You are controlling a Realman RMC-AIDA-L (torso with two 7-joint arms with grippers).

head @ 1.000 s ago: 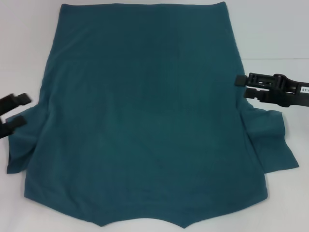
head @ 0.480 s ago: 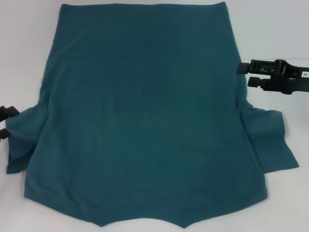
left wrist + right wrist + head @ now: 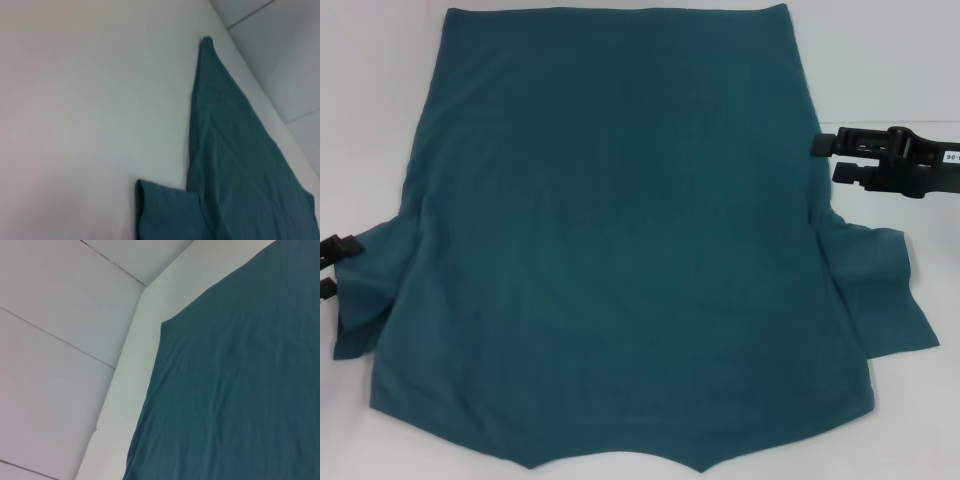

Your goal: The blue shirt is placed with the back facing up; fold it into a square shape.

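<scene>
**Blue shirt spread flat, both grippers at its sides**

Blue shirt (image 3: 620, 240), a large teal-blue short-sleeved garment of soft plain fabric, lies flat on the white table (image 3: 900, 60). Only the head view shows the black right gripper (image 3: 825, 158) beside the shirt's right edge, fingers parted and empty. The black left gripper (image 3: 332, 266) sits at the left sleeve, also parted, holding nothing. The wrist views show only cloth and table.

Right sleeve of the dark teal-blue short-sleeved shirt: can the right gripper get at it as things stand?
Probably yes. The right gripper is open beside the shirt's edge, the right sleeve lies flat and uncovered nearer the robot, and nothing stands between them.
</scene>
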